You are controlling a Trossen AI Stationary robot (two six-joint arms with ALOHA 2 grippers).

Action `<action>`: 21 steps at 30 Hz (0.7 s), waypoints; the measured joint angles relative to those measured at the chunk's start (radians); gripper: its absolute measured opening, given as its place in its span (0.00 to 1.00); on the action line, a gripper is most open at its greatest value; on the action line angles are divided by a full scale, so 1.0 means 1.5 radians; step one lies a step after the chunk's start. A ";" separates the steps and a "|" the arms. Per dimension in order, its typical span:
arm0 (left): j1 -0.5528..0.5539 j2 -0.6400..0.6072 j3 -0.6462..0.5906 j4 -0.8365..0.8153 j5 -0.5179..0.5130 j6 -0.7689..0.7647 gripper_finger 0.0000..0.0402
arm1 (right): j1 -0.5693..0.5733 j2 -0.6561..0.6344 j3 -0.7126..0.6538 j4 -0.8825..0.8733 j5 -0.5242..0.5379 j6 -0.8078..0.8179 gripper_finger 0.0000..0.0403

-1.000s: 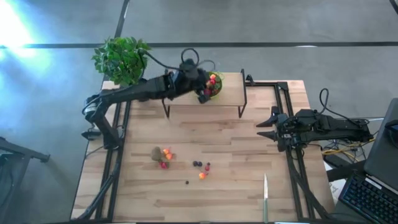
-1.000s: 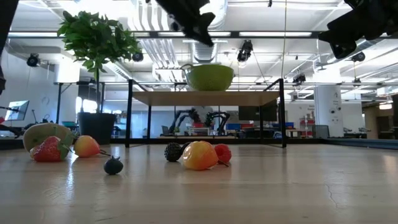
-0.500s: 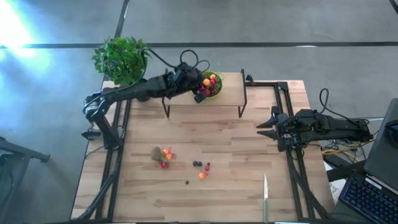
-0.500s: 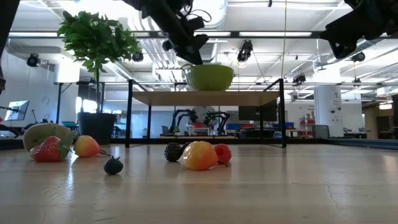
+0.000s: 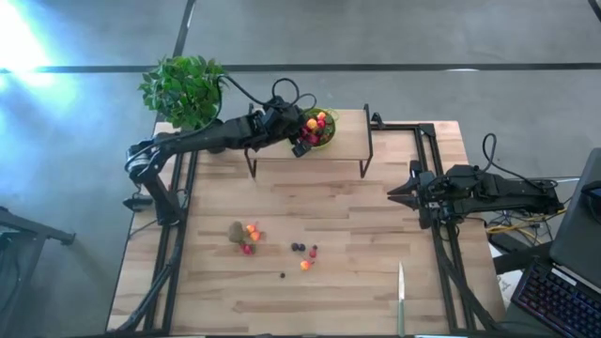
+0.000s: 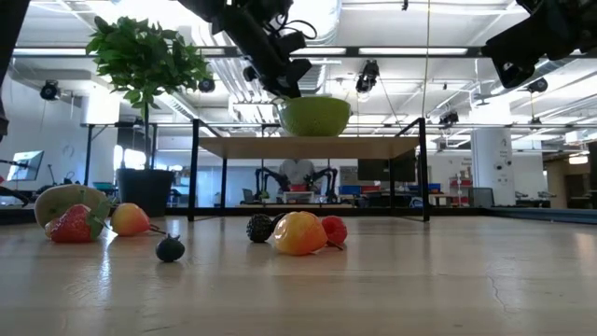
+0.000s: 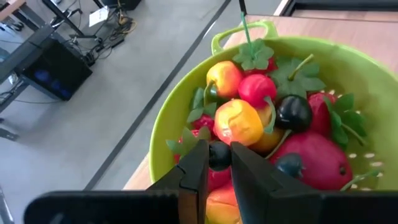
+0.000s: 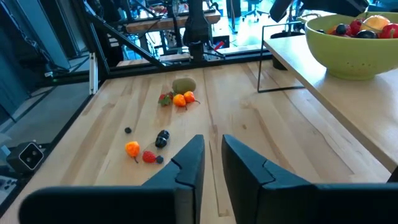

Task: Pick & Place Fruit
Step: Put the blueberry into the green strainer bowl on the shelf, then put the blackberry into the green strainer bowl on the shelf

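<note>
Wooden table (image 5: pixel 357 235) with a raised shelf (image 5: pixel 347 141) at upper centre of the high view, on which a lime-green bowl (image 5: pixel 324 131) of toy fruit is set; a kiwi (image 5: pixel 237 232) and small berries (image 5: pixel 299 248) are scattered at lower centre. The left gripper (image 7: pixel 217 163) is clenched on a dark berry (image 7: pixel 219 154) over the bowl; the right gripper (image 5: pixel 394 192), at right, is seen nearly closed, empty. The fruit is judged light, smooth and roll-prone, best pinched across the middle.

The left gripper (image 5: pixel 301 146) reaches over the raised shelf (image 5: pixel 347 143) to the edge of the green bowl (image 5: pixel 325 131), which holds fruit. On the table (image 5: pixel 347 244) lie a kiwi (image 5: pixel 237 231) with small fruits beside it — more near centre (image 5: pixel 304 253) — and a knife (image 5: pixel 400 296). The right gripper (image 5: pixel 399 191) waits at the right edge.
</note>
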 joint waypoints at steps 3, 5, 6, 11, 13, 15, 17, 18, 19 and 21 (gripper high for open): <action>0.000 0.000 0.000 -0.001 0.000 0.000 0.18 | 0.000 0.000 0.000 0.000 0.000 0.000 0.11; 0.000 0.000 0.000 0.000 0.000 0.001 0.22 | 0.000 0.000 0.000 0.000 0.000 0.000 0.10; 0.000 0.000 0.000 0.000 0.000 0.001 0.24 | 0.000 0.000 0.000 0.000 0.000 0.000 0.10; 0.000 0.000 0.001 -0.001 0.000 0.001 0.37 | 0.000 0.000 0.000 0.000 0.000 0.000 0.11; -0.002 0.000 0.002 -0.003 0.000 0.013 0.41 | 0.000 0.000 0.000 0.000 0.000 0.000 0.12; -0.004 0.000 0.008 -0.010 0.000 0.026 0.43 | 0.000 0.000 0.000 0.000 0.000 0.000 0.13; -0.008 0.000 0.019 -0.023 0.000 0.034 0.44 | 0.000 0.000 0.000 0.000 0.000 0.000 0.15; -0.010 0.000 0.027 -0.035 0.001 0.035 0.44 | 0.000 0.000 0.000 0.000 0.000 0.000 0.16; -0.012 0.000 0.035 -0.049 0.001 0.035 0.44 | 0.000 0.000 0.000 0.000 0.000 0.000 0.17; -0.019 0.000 0.054 -0.080 0.001 0.035 0.44 | 0.000 0.000 0.000 0.000 0.000 0.000 0.18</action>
